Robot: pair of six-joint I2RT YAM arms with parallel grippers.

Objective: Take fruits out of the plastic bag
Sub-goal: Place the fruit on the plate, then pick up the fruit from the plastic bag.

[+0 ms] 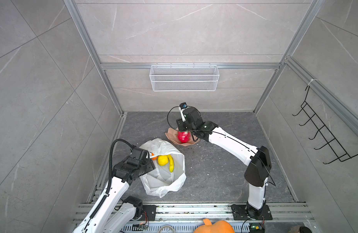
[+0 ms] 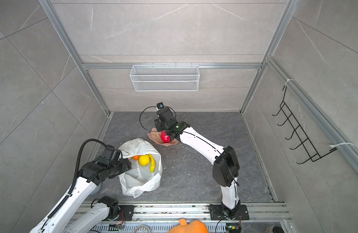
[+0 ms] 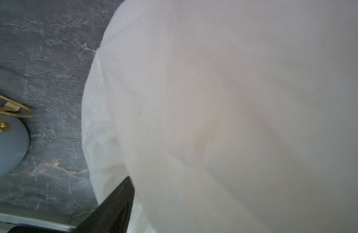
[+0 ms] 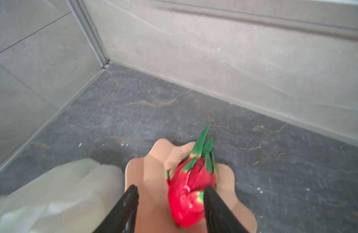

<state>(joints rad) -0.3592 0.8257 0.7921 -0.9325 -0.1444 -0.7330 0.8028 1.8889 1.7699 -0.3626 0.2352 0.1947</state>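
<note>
Thin, crinkly, translucent white plastic bag (image 1: 164,181). A bumpy, matt yellow lemon (image 1: 162,160) and a smooth banana (image 1: 171,163). Glossy red dragon fruit (image 4: 190,193) with green leaves. Smooth, matt peach bowl (image 4: 150,173). Dark, veined, stone-look matt tabletop (image 1: 214,171). Pale marbled wall panels (image 1: 194,30), brushed metal frame (image 1: 123,66), white wire-mesh basket (image 1: 184,78).
</note>
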